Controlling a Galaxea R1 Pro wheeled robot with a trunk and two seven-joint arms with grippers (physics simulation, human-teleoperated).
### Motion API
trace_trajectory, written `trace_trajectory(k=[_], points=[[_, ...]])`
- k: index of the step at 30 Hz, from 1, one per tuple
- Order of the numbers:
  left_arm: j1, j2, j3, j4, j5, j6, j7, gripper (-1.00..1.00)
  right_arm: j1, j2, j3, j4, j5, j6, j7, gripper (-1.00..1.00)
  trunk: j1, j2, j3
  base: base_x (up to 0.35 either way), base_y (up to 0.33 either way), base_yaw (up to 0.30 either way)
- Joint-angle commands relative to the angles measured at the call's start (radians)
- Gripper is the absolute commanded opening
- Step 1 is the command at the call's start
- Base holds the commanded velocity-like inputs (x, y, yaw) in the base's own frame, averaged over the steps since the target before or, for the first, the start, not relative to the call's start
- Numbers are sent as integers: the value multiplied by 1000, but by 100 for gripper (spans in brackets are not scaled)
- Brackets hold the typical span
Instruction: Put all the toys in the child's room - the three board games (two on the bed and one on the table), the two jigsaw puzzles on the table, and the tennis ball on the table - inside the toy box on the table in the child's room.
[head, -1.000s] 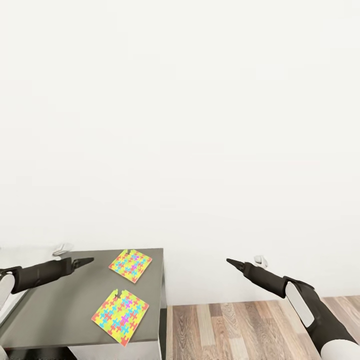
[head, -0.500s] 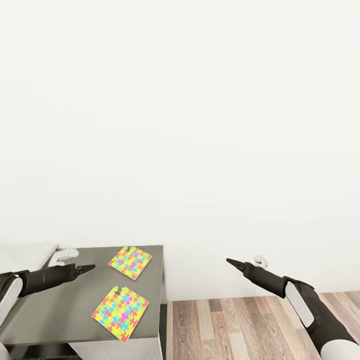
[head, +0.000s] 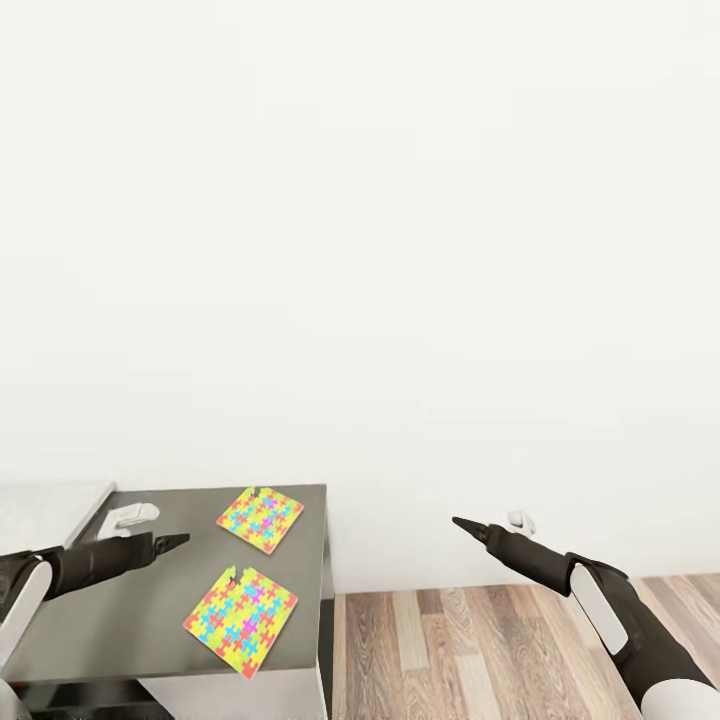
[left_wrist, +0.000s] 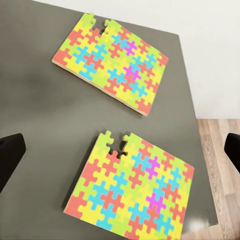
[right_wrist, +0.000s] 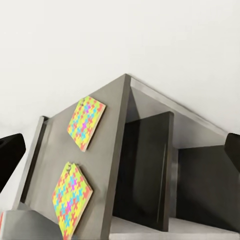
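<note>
At the lower left of the head view, the left gripper (head: 178, 541) hangs over the dark grey section of the table (head: 120, 620), its dark tip empty and pointing right toward the puzzles; in the left wrist view its fingers (left_wrist: 9, 155) sit wide apart at the two frame edges, so the jaws stand open. Just right of it, two jigsaw puzzles lie flat on the dark top, apart from each other: the farther jigsaw puzzle (head: 260, 519) near the table's back edge, and the nearer jigsaw puzzle (head: 240, 620) close to the front edge. Wooden floor (head: 470, 650) fills the lower middle. At the lower right, the right gripper (head: 460, 523) hovers over the floor, well apart from the table, also spread open and empty.
</note>
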Motion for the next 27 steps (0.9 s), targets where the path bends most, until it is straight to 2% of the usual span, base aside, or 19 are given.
trace_trajectory(k=[1,10,13,20,27], points=[[-1,-2,1,0,0,5,0,100,-1,0,-1,0,-5,7,1,100,1,-2,-4,0,0,0],[-1,-10,0,1,-1,1,15,100,-1,0,-1,0,-4,7,1,100,1,-2,-19,0,0,0],[-1,-28,0,0,-2,0,16,100,-1,0,-1,0,-4,7,1,100,1,-2,-24,0,0,0],[-1,-38,0,1,-3,0,16,100,-1,0,-1,0,-4,7,1,100,1,-2,-35,0,0,0],[-1,-41,-1,2,-7,-64,14,100,-1,0,-1,0,-4,7,1,100,1,-2,-47,0,0,0]])
